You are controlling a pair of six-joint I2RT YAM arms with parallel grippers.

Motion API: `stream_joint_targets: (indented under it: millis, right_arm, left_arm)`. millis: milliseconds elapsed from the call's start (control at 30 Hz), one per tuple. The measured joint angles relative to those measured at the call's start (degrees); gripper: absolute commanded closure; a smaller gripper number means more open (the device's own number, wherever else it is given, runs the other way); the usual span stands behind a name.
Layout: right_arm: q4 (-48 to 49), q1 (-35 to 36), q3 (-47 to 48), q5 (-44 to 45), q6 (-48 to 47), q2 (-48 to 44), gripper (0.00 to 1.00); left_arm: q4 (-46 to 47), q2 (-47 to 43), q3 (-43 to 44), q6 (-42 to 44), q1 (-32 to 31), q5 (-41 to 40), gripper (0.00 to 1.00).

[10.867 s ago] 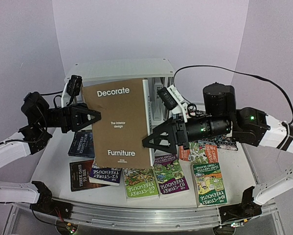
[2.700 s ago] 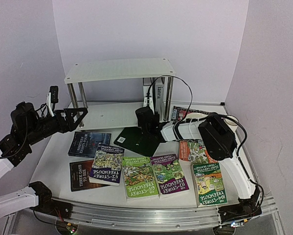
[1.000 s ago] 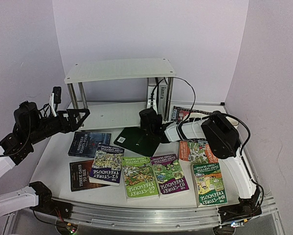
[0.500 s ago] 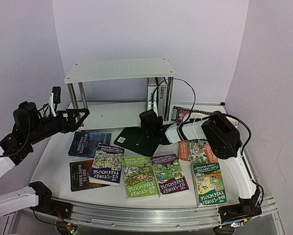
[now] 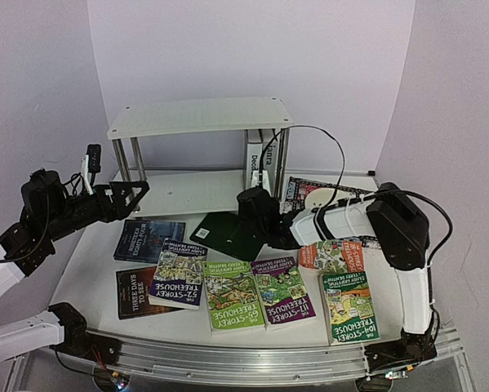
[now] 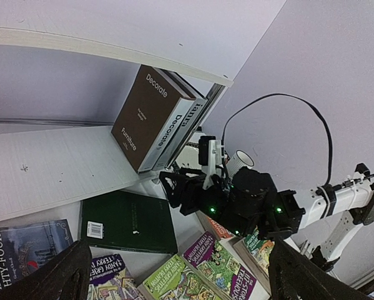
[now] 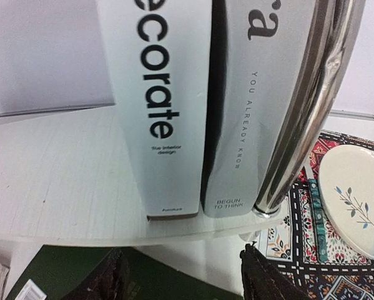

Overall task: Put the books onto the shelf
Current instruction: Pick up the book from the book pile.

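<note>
Brown book (image 6: 150, 119) stands at the lower shelf's (image 5: 179, 193) right end; left gripper (image 5: 144, 193) and right gripper (image 7: 183, 275) gape empty.

The Decorate book (image 6: 143, 119) no longer hangs between my two claws in front of the shelf (image 5: 183, 194). It now stands upright on the lower board at the right end, against the grey book (image 5: 266, 159). My left claw (image 5: 142, 196) is now back at the left, jaws wide. My right claw (image 5: 248, 211) is now low before the shelf, drawing slightly near and right, jaws spreading, elbow swinging right.
</note>
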Motion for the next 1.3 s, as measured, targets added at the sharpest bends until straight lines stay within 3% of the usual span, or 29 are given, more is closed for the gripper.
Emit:
stream_joint_targets:
  millis: [267,533,733,833,1067,1300]
  right_arm:
    - [-3.7,4.2,-13.6,-3.9,-0.3,-13.1,0.31]
    - [-20.4,3.0,-20.6,-9.4,-2.8,-28.8,0.21]
    - [-31.6,-1.5,-26.0,-19.3,-1.3,-41.3,0.09]
    - [-36.0,-3.3,-27.1,-24.5,0.6,-42.9,0.03]
    - [-41.1,-3.3,-33.0,-36.0,6.7,-43.7,0.05]
    - [-40.2,-3.3,-35.4,-45.1,12.1,-43.4,0.11]
  left_arm:
    - [0.0,-0.2,0.0,-0.8,0.0,0.1,0.00]
    - [1.1,1.9,-0.9,-3.1,0.0,1.0,0.02]
    - [2.7,3.7,-7.4,-9.4,-0.3,3.0,0.01]
    - [2.3,3.7,-10.2,-12.9,-1.5,3.9,0.00]
    - [2.9,4.6,-12.6,-19.9,-5.5,4.7,0.00]
    - [3.7,12.6,-12.6,-24.6,-16.5,-0.8,0.01]
